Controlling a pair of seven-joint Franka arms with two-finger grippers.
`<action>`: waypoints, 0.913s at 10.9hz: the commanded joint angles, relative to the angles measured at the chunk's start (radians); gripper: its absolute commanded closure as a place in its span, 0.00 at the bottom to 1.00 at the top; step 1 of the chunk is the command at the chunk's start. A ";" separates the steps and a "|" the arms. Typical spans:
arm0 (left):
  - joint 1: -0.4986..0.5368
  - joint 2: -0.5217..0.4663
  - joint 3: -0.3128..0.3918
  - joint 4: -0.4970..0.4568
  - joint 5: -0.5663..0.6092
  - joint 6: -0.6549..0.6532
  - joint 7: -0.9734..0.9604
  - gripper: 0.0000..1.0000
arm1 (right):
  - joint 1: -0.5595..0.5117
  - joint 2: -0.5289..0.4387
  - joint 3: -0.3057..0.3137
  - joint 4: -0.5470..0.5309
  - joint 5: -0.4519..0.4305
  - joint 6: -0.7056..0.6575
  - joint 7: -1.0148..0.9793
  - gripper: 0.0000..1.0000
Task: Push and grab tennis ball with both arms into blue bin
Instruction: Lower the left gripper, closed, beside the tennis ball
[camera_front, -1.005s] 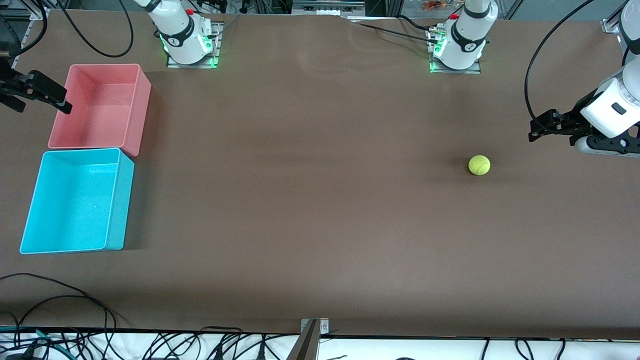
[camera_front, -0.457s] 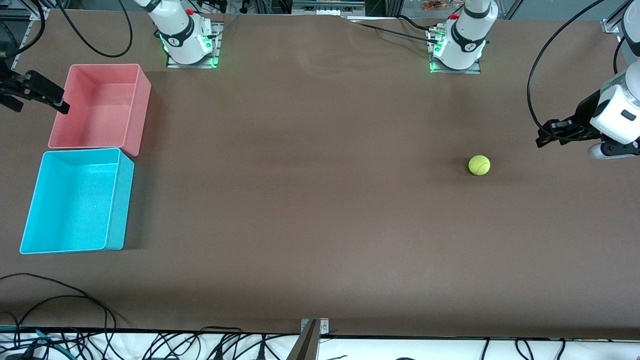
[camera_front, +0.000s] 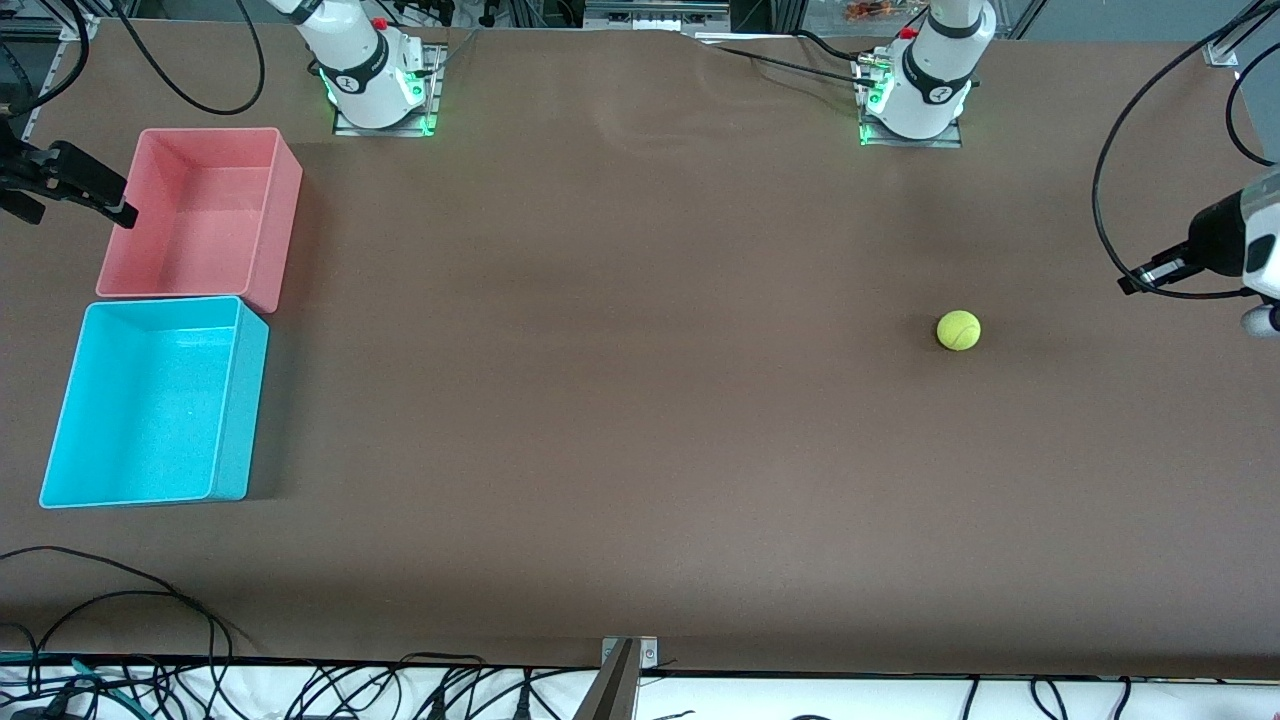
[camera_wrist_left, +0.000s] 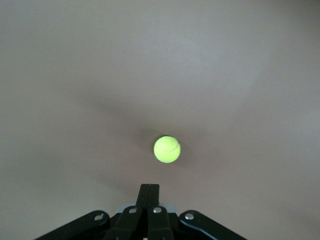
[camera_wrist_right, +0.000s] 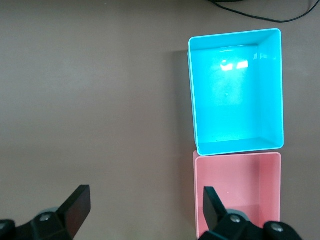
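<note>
Backing toward its own table end, the left gripper (camera_wrist_left: 149, 192) (fingers pressed together) leaves the tennis ball (camera_front: 958, 330) unmoved on the table, probably light, fuzzy and roll-prone, while the right gripper (camera_wrist_right: 145, 200) waits, spread, by the pink bin.

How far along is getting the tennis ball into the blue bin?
Nothing done yet: the fuzzy yellow-green tennis ball lies on the brown table, apart from the empty cyan plastic bin. The left gripper, fingers shut, faces it. The right gripper waits open by the pink bin. Pushing and grabbing remain.

Even overhead light, soft shadows
</note>
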 joint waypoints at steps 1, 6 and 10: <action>0.049 0.053 -0.009 0.015 -0.031 -0.019 -0.323 1.00 | -0.003 0.007 -0.001 0.024 0.019 -0.005 0.005 0.00; 0.100 0.131 -0.009 0.004 -0.019 0.018 -0.656 0.92 | -0.003 0.007 -0.001 0.024 0.019 -0.005 0.005 0.00; 0.100 0.203 -0.024 -0.020 0.097 0.037 -0.681 1.00 | -0.003 0.007 -0.001 0.024 0.019 -0.005 0.005 0.00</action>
